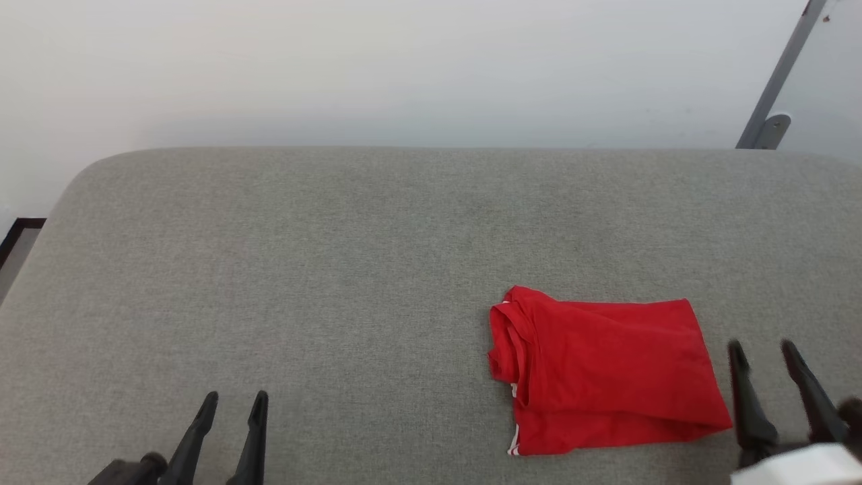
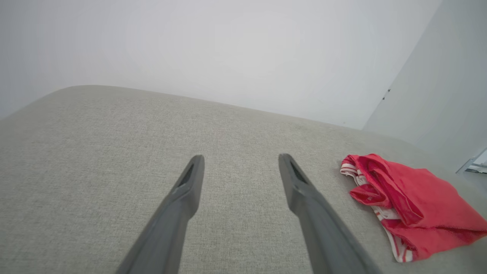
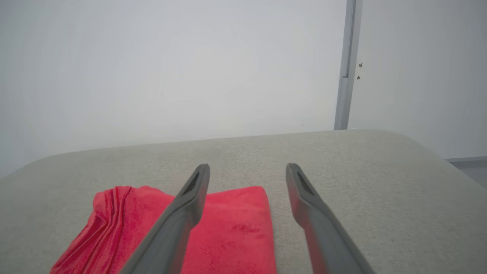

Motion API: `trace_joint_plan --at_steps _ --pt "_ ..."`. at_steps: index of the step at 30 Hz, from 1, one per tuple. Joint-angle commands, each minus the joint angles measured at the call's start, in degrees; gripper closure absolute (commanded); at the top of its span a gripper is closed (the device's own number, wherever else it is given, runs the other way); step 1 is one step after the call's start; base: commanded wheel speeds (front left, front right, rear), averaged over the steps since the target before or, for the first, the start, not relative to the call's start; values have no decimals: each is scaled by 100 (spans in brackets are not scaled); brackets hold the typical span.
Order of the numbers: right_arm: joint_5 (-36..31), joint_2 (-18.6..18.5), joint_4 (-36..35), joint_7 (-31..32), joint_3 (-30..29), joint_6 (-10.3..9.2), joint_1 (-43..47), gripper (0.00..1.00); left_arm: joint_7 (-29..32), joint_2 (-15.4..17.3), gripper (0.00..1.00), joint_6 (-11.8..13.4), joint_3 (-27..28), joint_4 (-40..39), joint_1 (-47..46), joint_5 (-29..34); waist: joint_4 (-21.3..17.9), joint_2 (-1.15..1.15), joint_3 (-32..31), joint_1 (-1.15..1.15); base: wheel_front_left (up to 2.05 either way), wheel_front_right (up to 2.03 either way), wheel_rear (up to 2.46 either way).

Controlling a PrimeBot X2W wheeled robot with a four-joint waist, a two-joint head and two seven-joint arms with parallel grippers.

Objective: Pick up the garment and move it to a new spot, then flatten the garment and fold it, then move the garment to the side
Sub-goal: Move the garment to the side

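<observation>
Your folded red T-shirt (image 1: 606, 374) lies on the grey surface (image 1: 337, 269), just beside your right pincer (image 1: 762, 345); that pincer stands apart, empty. Your left pincer (image 1: 236, 396) gapes likewise.

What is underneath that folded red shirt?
The red shirt lies on the grey padded surface. Its own folded layers show at the edge, with striped trim peeking out. Anything tucked beneath would be hidden by the cloth.
</observation>
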Motion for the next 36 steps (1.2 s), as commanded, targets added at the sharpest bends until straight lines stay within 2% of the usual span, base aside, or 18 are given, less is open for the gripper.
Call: trace_joint_plan --at_steps 1,10,18,20,25,28,33,34,36 --pt "-131 46 -92 -25 -120 0 171 0 -29 -22 0 14 48 -89 114 44 32 -1 -14 0 0 0 0" --pt "-120 352 -513 -25 -492 0 803 0 -29 -123 0 14 136 -454 519 150 63 -1 -13 0 0 0 0" --pt "-105 136 -325 -12 -330 0 518 0 -29 -111 0 14 57 -427 309 161 32 -1 44 0 0 0 0" --pt "-130 41 -226 151 -293 0 360 0 -29 -85 0 14 4 -423 209 135 35 -1 123 0 0 0 0" --pt "-179 -338 -23 1192 -181 0 -277 0 -29 -39 0 14 -140 -386 -181 46 77 -1 516 0 0 0 0" --pt "-184 -689 45 2106 -51 0 -634 0 -28 -22 0 14 -286 -348 -432 -17 142 -1 780 0 0 0 0" --pt "197 -1226 20 3819 180 -1 -1067 0 -29 -58 0 14 -480 -254 -835 -118 293 -1 1174 0 0 0 0" --pt "197 -1226 20 3819 180 -1 -1067 0 -29 -58 0 14 -480 -254 -835 -118 293 -1 1174 0 0 0 0" --pt "366 -1403 -39 4475 311 -1 -1146 0 -29 -79 0 14 -532 -227 -960 -157 356 -1 1308 0 0 0 0"
